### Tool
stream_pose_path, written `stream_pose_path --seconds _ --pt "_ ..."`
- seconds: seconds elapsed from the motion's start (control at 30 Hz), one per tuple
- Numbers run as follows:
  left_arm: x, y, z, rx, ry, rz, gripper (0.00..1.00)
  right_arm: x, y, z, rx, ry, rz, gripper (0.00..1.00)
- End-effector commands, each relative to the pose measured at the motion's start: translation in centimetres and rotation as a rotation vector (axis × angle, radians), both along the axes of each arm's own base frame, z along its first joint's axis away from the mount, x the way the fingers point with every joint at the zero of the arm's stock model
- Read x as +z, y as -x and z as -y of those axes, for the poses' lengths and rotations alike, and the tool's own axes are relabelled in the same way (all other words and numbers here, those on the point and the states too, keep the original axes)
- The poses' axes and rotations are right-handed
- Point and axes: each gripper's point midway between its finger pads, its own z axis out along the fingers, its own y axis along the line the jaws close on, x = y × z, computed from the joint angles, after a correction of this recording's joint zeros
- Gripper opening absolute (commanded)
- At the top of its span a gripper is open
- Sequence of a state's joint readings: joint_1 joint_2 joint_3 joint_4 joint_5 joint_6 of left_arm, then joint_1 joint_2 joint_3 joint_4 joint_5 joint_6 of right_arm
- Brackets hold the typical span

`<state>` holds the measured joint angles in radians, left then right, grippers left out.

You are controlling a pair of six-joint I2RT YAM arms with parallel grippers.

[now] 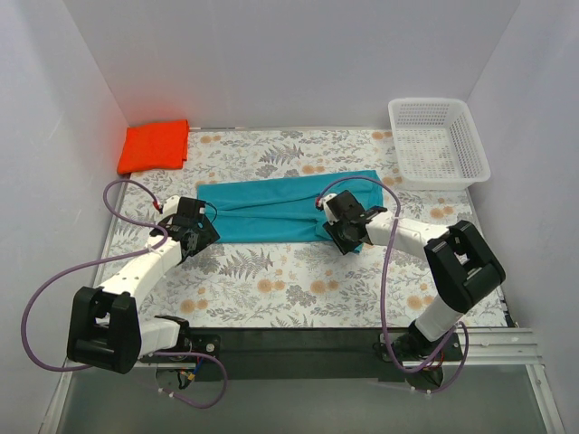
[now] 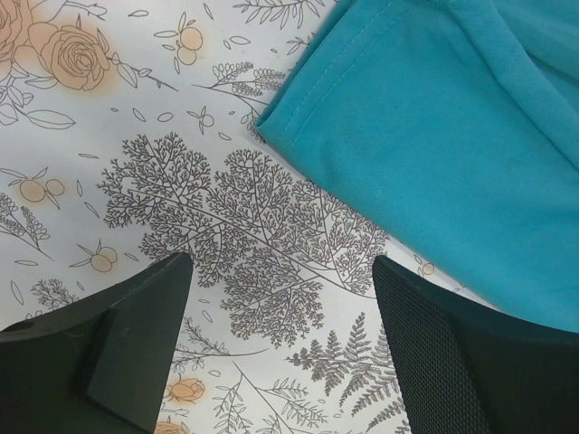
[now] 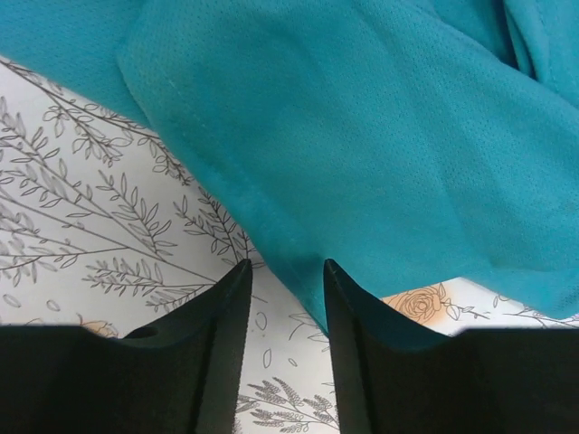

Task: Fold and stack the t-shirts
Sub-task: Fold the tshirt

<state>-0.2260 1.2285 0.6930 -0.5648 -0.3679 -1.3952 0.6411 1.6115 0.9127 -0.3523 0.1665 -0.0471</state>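
A teal t-shirt [image 1: 289, 206], folded into a long strip, lies across the middle of the floral table; it also shows in the left wrist view [image 2: 434, 136] and the right wrist view [image 3: 344, 136]. My left gripper [image 1: 201, 233] is open and empty just short of the shirt's near left corner, with bare table between its jaws [image 2: 282, 262]. My right gripper [image 1: 348, 240] is at the shirt's near right corner. Its jaws stand a narrow gap apart [image 3: 287, 264], and the shirt's hem reaches down between them. An orange folded t-shirt [image 1: 156, 145] lies at the back left.
A white plastic basket [image 1: 430, 102] stands at the back right corner. White walls enclose the table on three sides. Purple cables loop beside both arms. A black strip runs along the near edge by the arm bases.
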Motion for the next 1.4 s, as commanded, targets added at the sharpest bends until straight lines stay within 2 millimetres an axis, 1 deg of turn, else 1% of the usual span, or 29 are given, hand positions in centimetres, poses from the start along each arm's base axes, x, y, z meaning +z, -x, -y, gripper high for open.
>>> stream_pose_path --seconds 0.0,0.03,0.1,0.13,0.2,0.23,0.27,0.33,0.37,0.43,0.47,0.53,0.63,0.67,0.7,0.77,0.8,0.87,0.9,0.93,0.97,1.0,1.07,1.1,1.13,1.17,1.23,1.37 --pt "0.7 -0.8 -0.5 0.001 -0.035 0.052 0.80 0.7 -1.6 0.2 0.020 0.095 0.072 0.40" --pt "0.7 -0.9 -0.5 0.003 -0.038 0.051 0.79 0.6 -1.6 0.2 0.027 0.105 0.073 0.38" --pt "0.6 -0.8 -0.6 0.004 -0.042 0.045 0.79 0.3 -1.6 0.1 0.039 0.121 0.072 0.30" --pt "0.6 -0.9 -0.6 0.004 -0.042 0.047 0.79 0.2 -1.5 0.1 0.049 0.127 0.068 0.23" --pt "0.7 -0.9 -0.7 0.007 -0.045 0.047 0.79 0.4 -1.7 0.0 0.049 0.133 0.076 0.12" --pt "0.7 -0.9 -0.7 0.008 -0.045 0.048 0.78 0.9 -2.0 -0.1 0.051 0.131 0.090 0.05" --pt "0.6 -0.8 -0.7 0.009 -0.047 0.047 0.78 1.3 -2.2 -0.1 0.057 0.132 0.100 0.01" --pt "0.6 -0.8 -0.7 0.009 -0.047 0.045 0.78 2.5 -3.3 0.2 0.055 0.160 0.152 0.01" --pt "0.6 -0.9 -0.7 0.009 -0.047 0.047 0.77 3.5 -4.1 0.0 0.053 0.166 0.187 0.01" --pt "0.6 -0.9 -0.7 0.009 -0.048 0.046 0.77 4.7 -5.6 0.4 0.056 0.218 0.240 0.01" --pt "0.6 -0.8 -0.7 0.009 -0.047 0.044 0.77 6.0 -6.7 0.0 0.052 0.217 0.276 0.01" --pt "0.6 -0.8 -0.7 0.009 -0.047 0.044 0.77 6.4 -8.0 0.1 0.057 0.253 0.296 0.01" --pt "0.6 -0.9 -0.7 0.009 -0.047 0.045 0.77 7.6 -10.5 -0.7 0.049 0.251 0.332 0.01" --pt "0.6 -0.9 -0.7 0.009 -0.047 0.047 0.77 7.7 -11.1 -0.9 0.054 0.259 0.336 0.01" --pt "0.4 -0.8 -0.7 0.007 -0.049 0.041 0.77 7.7 -12.3 -1.2 0.054 0.267 0.343 0.01" --pt "0.4 -0.8 -0.7 0.008 -0.048 0.041 0.77 7.2 -13.4 -1.3 0.053 0.282 0.344 0.01" --pt "0.4 -0.8 -0.7 0.008 -0.048 0.041 0.77 7.0 -14.5 -1.2 0.039 0.300 0.349 0.04" --pt "0.4 -0.7 -0.7 0.008 -0.047 0.041 0.77 6.8 -15.7 -1.0 0.024 0.312 0.357 0.08" --pt "0.4 -0.7 -0.7 0.008 -0.046 0.042 0.77 6.1 -16.4 -0.3 0.005 0.324 0.347 0.10" --pt "0.4 -0.6 -0.7 0.007 -0.045 0.042 0.77 6.6 -17.3 -0.4 -0.007 0.311 0.363 0.12" --pt "0.5 -0.7 -0.7 0.008 -0.044 0.045 0.77 6.7 -17.8 -0.2 -0.019 0.304 0.370 0.13" --pt "0.5 -0.7 -0.7 0.008 -0.044 0.045 0.77 6.3 -18.4 0.2 -0.037 0.301 0.363 0.13" --pt "0.5 -0.7 -0.6 0.007 -0.039 0.045 0.76 7.1 -19.6 -0.1 -0.050 0.275 0.385 0.12" --pt "0.4 -0.7 -0.6 0.006 -0.038 0.042 0.77 7.0 -20.1 0.1 -0.059 0.278 0.386 0.10" --pt "0.4 -0.7 -0.5 0.006 -0.037 0.043 0.77 7.1 -20.4 0.0 -0.058 0.274 0.391 0.06" --pt "0.3 -0.7 -0.5 0.005 -0.037 0.040 0.76 7.8 -21.0 -0.2 -0.060 0.264 0.407 0.01" --pt "0.4 -0.7 -0.5 0.005 -0.038 0.044 0.76 7.8 -21.4 -0.6 -0.041 0.261 0.408 0.01" --pt "0.4 -0.6 -0.6 0.006 -0.038 0.044 0.76 8.4 -22.2 -1.5 -0.018 0.234 0.426 0.01"
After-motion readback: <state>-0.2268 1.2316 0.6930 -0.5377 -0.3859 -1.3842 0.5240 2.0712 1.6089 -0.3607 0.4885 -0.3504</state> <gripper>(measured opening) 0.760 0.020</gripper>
